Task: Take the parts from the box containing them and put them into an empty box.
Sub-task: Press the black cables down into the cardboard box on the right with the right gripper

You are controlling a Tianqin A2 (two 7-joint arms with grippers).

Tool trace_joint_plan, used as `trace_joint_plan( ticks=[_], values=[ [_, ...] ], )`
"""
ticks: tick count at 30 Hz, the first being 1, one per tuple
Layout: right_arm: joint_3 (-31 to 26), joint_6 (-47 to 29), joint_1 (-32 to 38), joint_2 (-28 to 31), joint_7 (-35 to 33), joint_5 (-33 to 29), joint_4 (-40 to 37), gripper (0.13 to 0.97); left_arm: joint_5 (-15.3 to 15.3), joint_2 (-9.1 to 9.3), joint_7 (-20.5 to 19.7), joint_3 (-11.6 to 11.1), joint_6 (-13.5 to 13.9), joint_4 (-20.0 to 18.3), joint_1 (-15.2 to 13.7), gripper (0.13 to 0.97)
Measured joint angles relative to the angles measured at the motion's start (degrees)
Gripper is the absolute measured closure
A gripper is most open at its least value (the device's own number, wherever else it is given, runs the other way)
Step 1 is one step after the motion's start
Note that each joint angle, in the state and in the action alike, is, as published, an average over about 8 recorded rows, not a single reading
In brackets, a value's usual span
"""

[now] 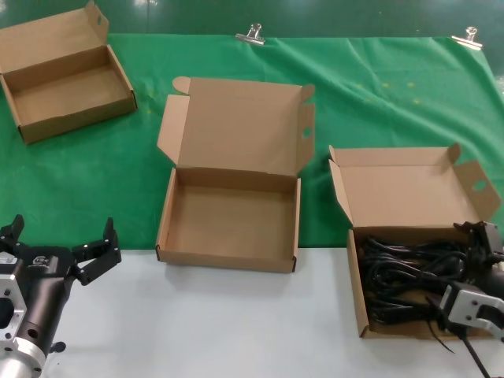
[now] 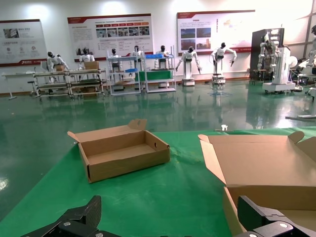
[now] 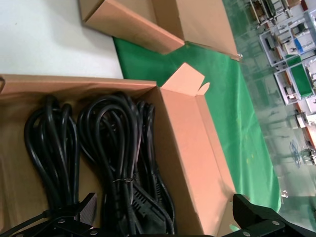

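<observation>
**Cords sat directly under the spread right jaws**

The right gripper (image 3: 160,219) hung released over the full box (image 1: 358,272); the power cords (image 3: 116,163) lay just below its fingers, coils running lengthwise ahead. The left gripper (image 1: 59,244), also spread, idled well away from them.

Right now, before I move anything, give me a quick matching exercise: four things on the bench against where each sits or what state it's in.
Things:
1. power cords
2. middle box
3. left claw
4. right claw

States:
A. open, over the white tabletop, at the robot's left
B. coiled in the right-hand box
C. open above the cords
D. tray empty, lid up

Pairs: 1-B, 2-D, 3-A, 4-C
</observation>
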Motion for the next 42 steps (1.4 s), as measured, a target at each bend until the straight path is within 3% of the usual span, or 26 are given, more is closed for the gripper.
trace_joint_plan(
  ticks=[15,27,36,42],
  values=[
    [0.00,-4.03,1.63,-4.72,-1.79,0.00,-7.81,0.138,0.00,0.00,0.00,0.00,0.00,0.00,0.00,0.132],
    [0.00,-6.34,2.17,-6.86,-2.23,0.00,-11.45,0.208,0.00,0.00,0.00,0.00,0.00,0.00,0.00,0.132],
    [-0.01,-6.76,2.29,-7.12,-1.33,0.00,-11.52,0.342,0.00,0.00,0.00,0.00,0.00,0.00,0.00,0.132],
    [0.00,-6.46,1.96,-6.53,-0.22,0.00,-10.02,0.491,0.01,0.00,-0.03,0.00,0.00,0.00,0.00,0.132]
  ],
)
